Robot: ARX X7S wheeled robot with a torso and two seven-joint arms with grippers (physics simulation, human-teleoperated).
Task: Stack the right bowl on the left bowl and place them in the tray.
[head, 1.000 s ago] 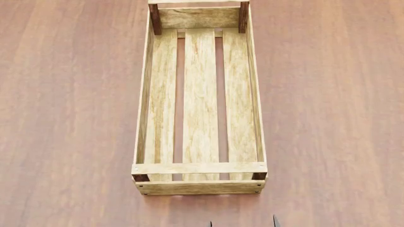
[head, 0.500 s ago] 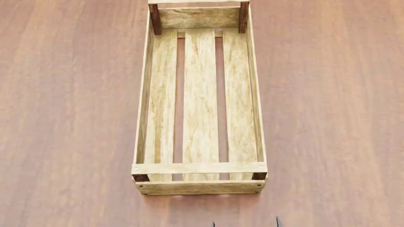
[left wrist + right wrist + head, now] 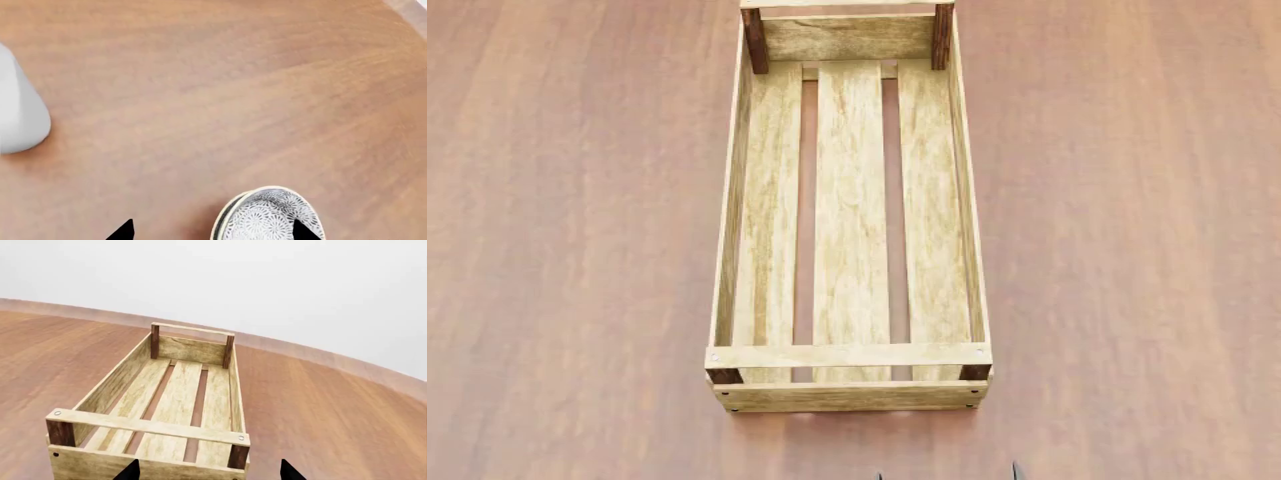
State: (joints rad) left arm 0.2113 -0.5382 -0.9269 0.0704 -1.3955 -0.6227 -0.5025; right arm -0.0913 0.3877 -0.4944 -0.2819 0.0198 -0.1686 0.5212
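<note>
At the bottom edge of my head view I see only two dark fingertips (image 3: 1013, 471), spread apart with nothing between them; the right gripper (image 3: 209, 471) likewise stands open and empty before the tray (image 3: 849, 354). The left gripper (image 3: 212, 231) gapes around a patterned bowl (image 3: 267, 216) without closing. The tray fills mid-frame, running to the top edge on the table (image 3: 574, 250).

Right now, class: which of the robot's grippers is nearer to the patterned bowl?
Left. The left gripper sits right over the bowl, its fingertips either side of the rim. The right gripper faces the tray's near end, no bowl in its view.
</note>
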